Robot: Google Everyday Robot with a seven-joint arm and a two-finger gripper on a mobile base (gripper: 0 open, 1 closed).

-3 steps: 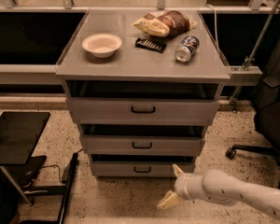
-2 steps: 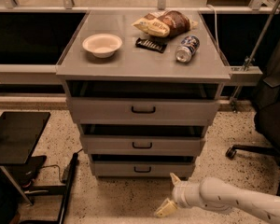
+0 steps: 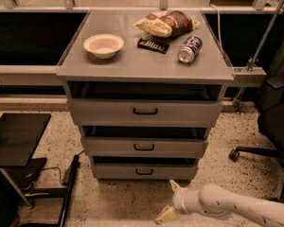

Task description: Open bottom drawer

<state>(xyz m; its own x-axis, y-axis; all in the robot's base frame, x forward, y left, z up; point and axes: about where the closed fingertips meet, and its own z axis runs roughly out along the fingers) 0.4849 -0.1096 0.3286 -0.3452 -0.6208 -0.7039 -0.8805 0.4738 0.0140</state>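
The bottom drawer (image 3: 143, 171) is the lowest grey front of the cabinet, with a small black bar handle (image 3: 144, 172) at its centre. It looks pushed in, about level with the drawers above. My gripper (image 3: 169, 200) is on the white arm coming in from the lower right. It is low over the floor, below and a little right of the handle, apart from the drawer. Its two pale fingers (image 3: 165, 215) are spread apart and hold nothing.
The cabinet top (image 3: 142, 63) carries a white bowl (image 3: 103, 45), a chip bag (image 3: 166, 23), a dark bar (image 3: 153, 45) and a can on its side (image 3: 189, 49). A black stand (image 3: 16, 138) is at the left, an office chair (image 3: 274, 126) at the right.
The gripper and arm have shifted slightly left and down over the floor. The drawers have not moved.
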